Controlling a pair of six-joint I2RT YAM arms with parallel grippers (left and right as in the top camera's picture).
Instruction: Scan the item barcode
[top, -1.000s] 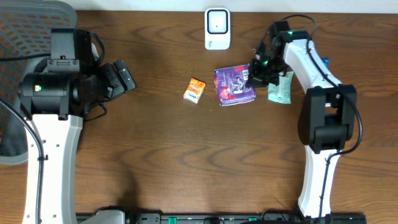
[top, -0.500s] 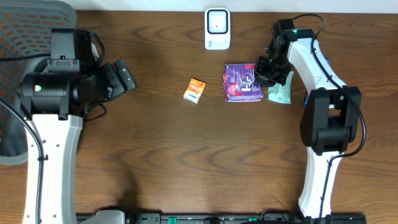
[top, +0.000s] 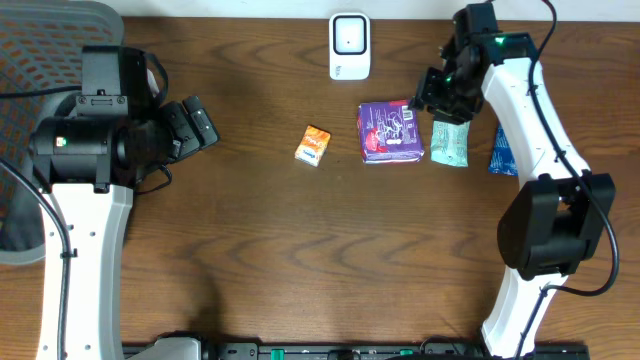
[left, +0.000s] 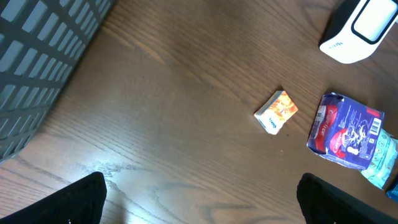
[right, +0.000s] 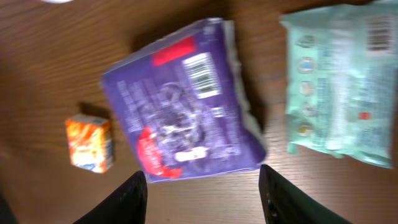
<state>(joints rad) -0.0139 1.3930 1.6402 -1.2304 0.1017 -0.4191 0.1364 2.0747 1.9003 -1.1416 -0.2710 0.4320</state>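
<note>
The purple packet (top: 390, 132) lies flat on the wooden table, just below the white scanner (top: 349, 45). In the right wrist view the purple packet (right: 186, 118) shows a white barcode (right: 202, 74) facing up. My right gripper (top: 437, 95) hovers above the packet's right end, open and holding nothing; its dark fingers (right: 134, 199) frame the packet's near edge around the right gripper (right: 202, 174). My left gripper (top: 195, 125) stays far to the left, and the left gripper (left: 200, 193) is wide open over bare wood. The left wrist view also shows the purple packet (left: 345, 130) and scanner (left: 360, 28).
A small orange box (top: 314, 145) sits left of the purple packet. A mint-green packet (top: 450, 143) lies right of it, and a blue packet (top: 503, 150) beyond that. A grey plastic basket (top: 60, 30) is at the far left.
My right gripper carried the purple packet a little to the right, opened and let it go, then rose toward the back. The packet now lies flat. The left arm has not moved.
</note>
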